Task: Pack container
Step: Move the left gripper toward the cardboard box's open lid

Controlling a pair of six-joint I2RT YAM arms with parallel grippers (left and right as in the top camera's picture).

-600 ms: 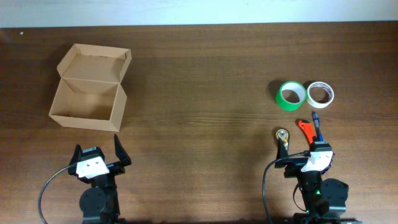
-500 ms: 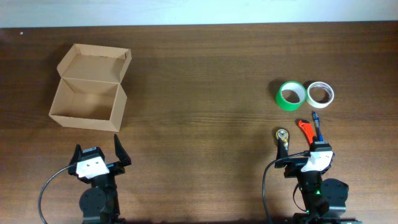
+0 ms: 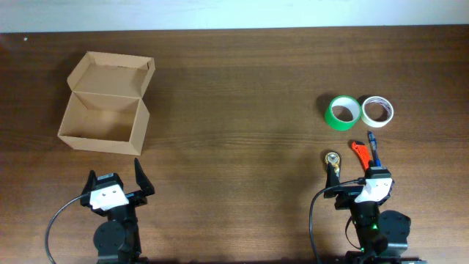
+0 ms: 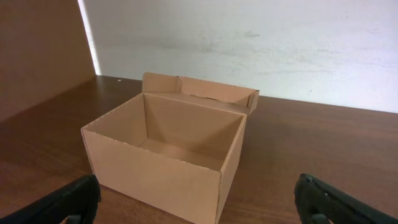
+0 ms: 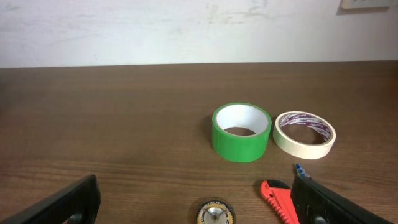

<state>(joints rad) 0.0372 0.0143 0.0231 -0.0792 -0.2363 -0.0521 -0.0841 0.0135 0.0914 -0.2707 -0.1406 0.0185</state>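
The container (image 3: 105, 110), a brown cardboard box with its lid flap open, stands at the far left; in the left wrist view (image 4: 168, 155) it is empty and just ahead of the fingers. My left gripper (image 3: 116, 183) (image 4: 199, 202) is open and empty, near the table's front edge. My right gripper (image 3: 352, 174) (image 5: 199, 202) is open and empty. Ahead of it lie a green tape roll (image 3: 341, 112) (image 5: 241, 132), a cream tape roll (image 3: 378, 110) (image 5: 305, 134), a red utility knife (image 3: 360, 154) (image 5: 278, 200), a blue pen (image 3: 372, 147) (image 5: 300, 169) and a small round yellow-black item (image 3: 333, 161) (image 5: 215, 213).
The dark wooden table (image 3: 234, 147) ends at a white wall (image 5: 186, 31) at the back. The right gripper's far finger hides part of the knife and pen.
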